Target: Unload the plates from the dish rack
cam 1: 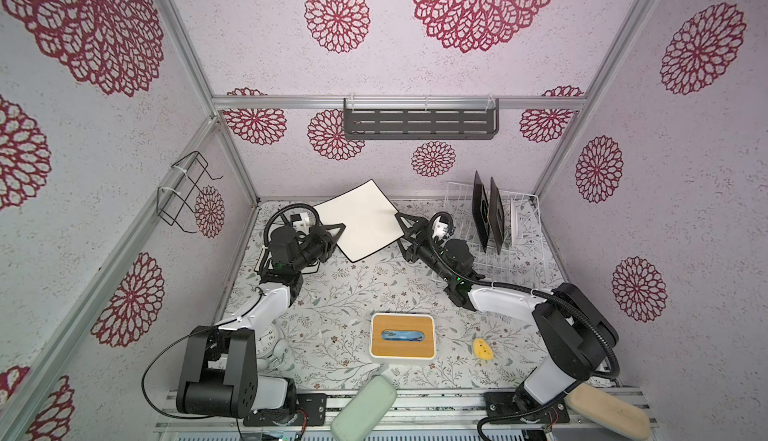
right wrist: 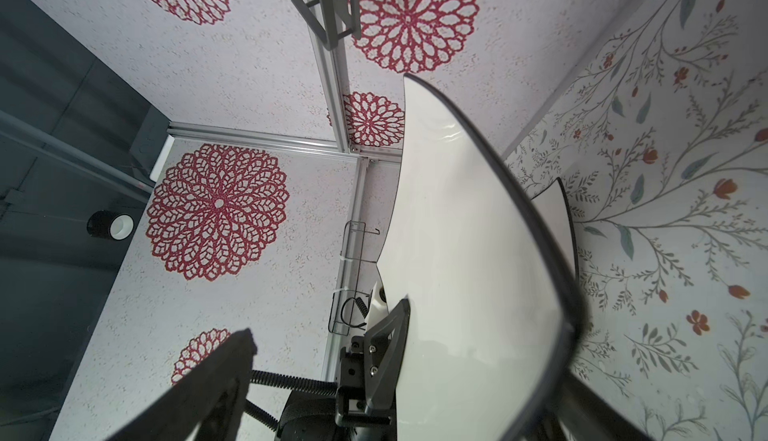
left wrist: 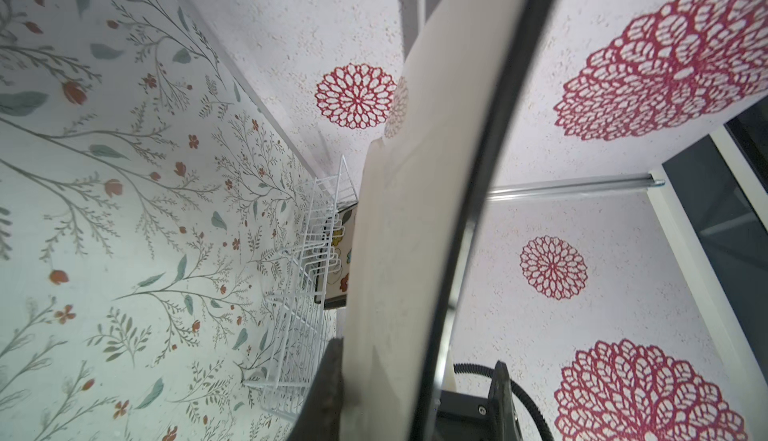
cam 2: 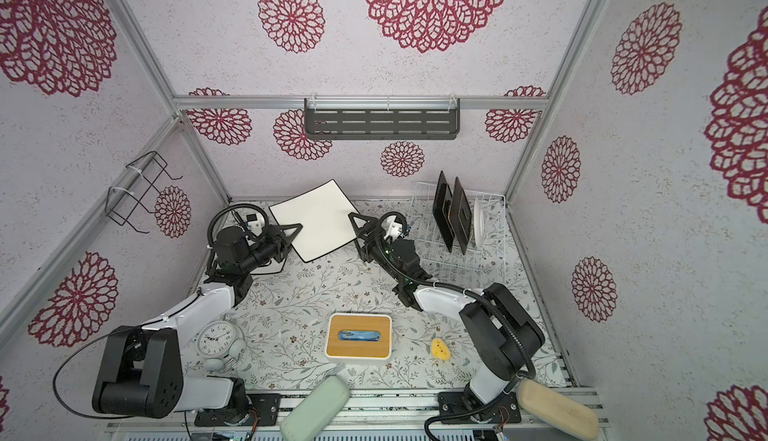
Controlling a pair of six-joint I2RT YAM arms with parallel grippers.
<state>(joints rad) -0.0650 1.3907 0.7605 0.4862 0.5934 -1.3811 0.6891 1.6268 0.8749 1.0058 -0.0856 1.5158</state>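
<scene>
A cream-white square plate (cam 1: 360, 220) with a dark rim hangs tilted above the table's back, between both arms. My left gripper (cam 1: 338, 231) is shut on its left edge, and the plate (left wrist: 407, 231) crosses the middle of the left wrist view. My right gripper (cam 1: 405, 235) stands open around its right edge; the plate (right wrist: 465, 272) lies against one finger while the other finger (right wrist: 224, 376) stands well away. The dish rack (cam 1: 528, 210) at the back right holds two black square plates (cam 1: 482, 214) and a round white plate (cam 1: 517, 220), all upright. Another cream plate (right wrist: 557, 210) lies flat under the left arm.
A white box with a bamboo top (cam 1: 402, 337) sits front centre, a yellow sponge (cam 1: 483, 349) to its right, and an alarm clock (cam 2: 220, 341) front left. A dark slotted shelf (cam 1: 419, 121) hangs on the back wall and a black wire bracket (cam 1: 185, 193) on the left wall.
</scene>
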